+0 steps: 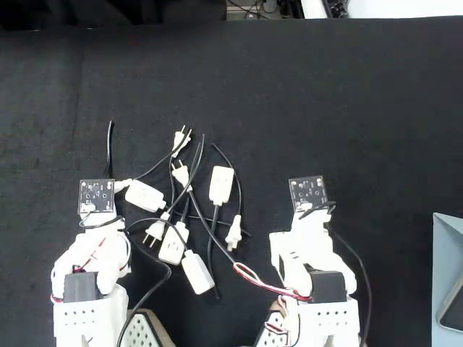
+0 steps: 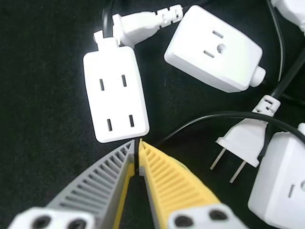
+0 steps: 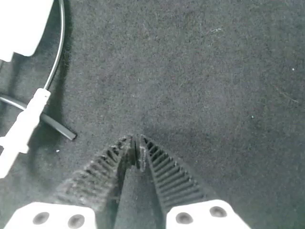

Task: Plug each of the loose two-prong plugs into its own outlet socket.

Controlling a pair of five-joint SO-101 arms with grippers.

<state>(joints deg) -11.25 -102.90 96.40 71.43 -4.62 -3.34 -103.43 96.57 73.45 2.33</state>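
— Right, where do the plugs sit?

— Bunched with the sockets on the black tabletop (image 1: 325,94), between the two arms. Black cords (image 1: 210,224) cross through the heap. From the high view: one loose plug (image 1: 181,139) at the far end, prongs pointing away from the arms. Another plug (image 1: 233,233) on the right arm's side of the heap, prongs toward the arms.

— And the sockets?

— Left wrist view: a four-slot socket block (image 2: 114,102) lying flat, slots up. A second socket block (image 2: 214,50) just beside it, set at an angle to it. A two-prong plug (image 2: 243,143) lies apart from both, prongs bare, with one of the black cords arching past it.

— Left hand?

— Left hand (image 2: 138,145) has one grey finger and one yellow, pressed together. Tips are close to the four-slot socket block's short edge. Cannot tell whether they touch it.

— Right hand?

— Right hand (image 3: 136,145), dark fingers pressed together, over bare cloth. A white plug body (image 3: 21,131) on its cord lies near, not touching the fingers.
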